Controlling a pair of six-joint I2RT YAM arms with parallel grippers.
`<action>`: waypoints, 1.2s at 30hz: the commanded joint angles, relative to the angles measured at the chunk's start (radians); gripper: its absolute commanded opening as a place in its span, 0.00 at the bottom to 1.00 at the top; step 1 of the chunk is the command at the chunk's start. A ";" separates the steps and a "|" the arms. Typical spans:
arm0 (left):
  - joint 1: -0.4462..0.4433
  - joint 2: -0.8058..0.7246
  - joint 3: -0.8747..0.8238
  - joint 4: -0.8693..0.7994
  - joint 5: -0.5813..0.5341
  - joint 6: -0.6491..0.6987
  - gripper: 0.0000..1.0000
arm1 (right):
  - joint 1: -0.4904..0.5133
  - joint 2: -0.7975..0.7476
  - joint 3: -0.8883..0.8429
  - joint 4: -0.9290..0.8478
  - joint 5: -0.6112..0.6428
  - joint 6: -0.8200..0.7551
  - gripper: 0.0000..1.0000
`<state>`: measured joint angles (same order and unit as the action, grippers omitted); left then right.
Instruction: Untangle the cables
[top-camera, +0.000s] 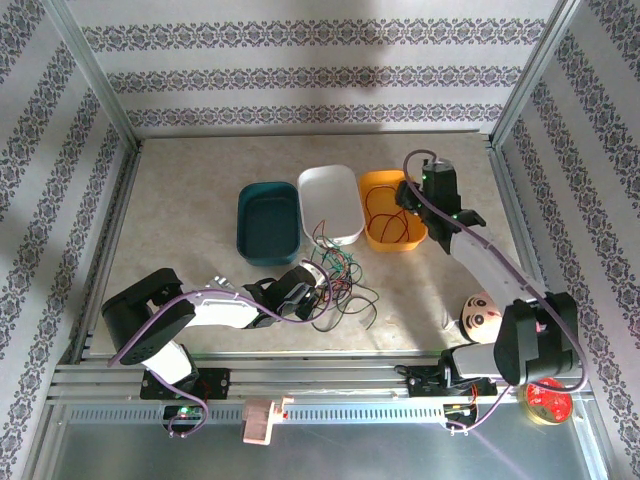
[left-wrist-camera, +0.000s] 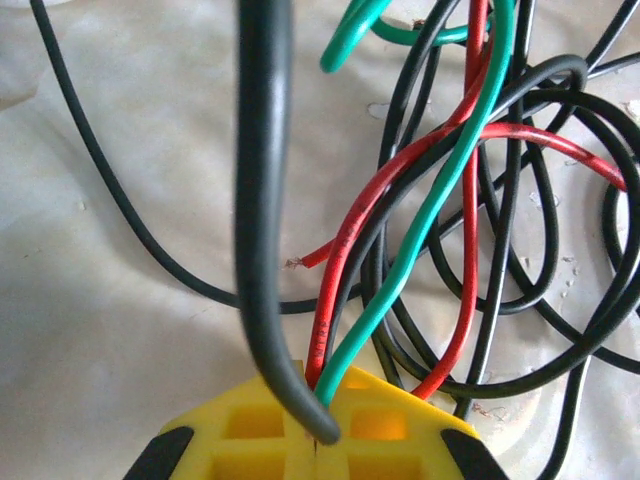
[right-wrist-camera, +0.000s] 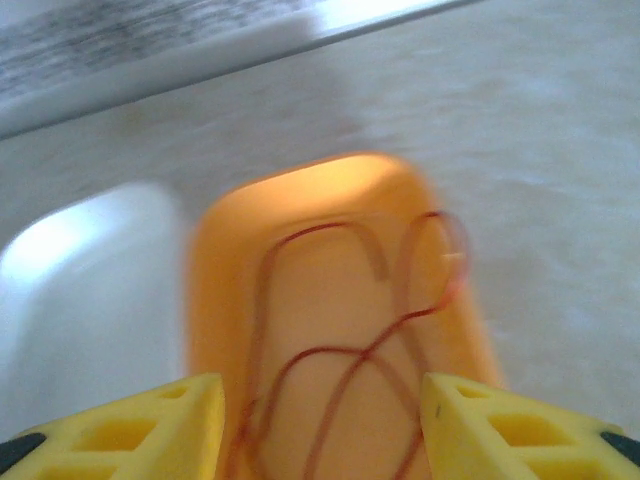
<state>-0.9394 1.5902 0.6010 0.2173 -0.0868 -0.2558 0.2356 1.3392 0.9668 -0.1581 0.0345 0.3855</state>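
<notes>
L gripper (left-wrist-camera: 318, 420): fingers together, clamped on 3 strands at once (black, red, green).
Cable tangle (left-wrist-camera: 470, 250): starts at the pinch and fans out to 12–2 o'clock in wrist view. In top view the heap is at 2–3 o'clock of L gripper, on the table (top-camera: 200, 200), its far loops near the white tray (top-camera: 330, 185).
R gripper (right-wrist-camera: 322, 420): fingers apart, nothing betw. them; hangs over the orange tray (right-wrist-camera: 215, 250).
Red cable (right-wrist-camera: 318, 229): loose coil inside orange tray, 12 o'clock of R fingers, not touching.
Teal tray (top-camera: 268, 245): no cable seen in it.
Risk 1: pulling w/ 3 strands pinched prob. drags the whole heap or cinches the crossings tighter.
Risk 2: trailing loops may snag the white tray's rim and shift it.
Risk 3: red coil's loop at 2 o'clock seems close to the rim and could spill out if brushed.
</notes>
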 joint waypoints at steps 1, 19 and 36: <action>0.010 -0.035 -0.034 -0.003 0.032 0.040 0.00 | 0.091 -0.029 -0.043 0.002 -0.349 -0.090 0.55; 0.010 -0.073 -0.044 0.005 0.027 0.033 0.00 | 0.343 0.383 0.152 0.036 -0.389 -0.051 0.38; 0.010 -0.044 -0.108 0.068 0.002 -0.058 0.00 | 0.183 -0.061 0.086 0.037 -0.219 -0.067 0.00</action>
<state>-0.9394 1.5303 0.5140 0.2775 -0.0803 -0.2832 0.4522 1.3773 1.0679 -0.1478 -0.2619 0.3363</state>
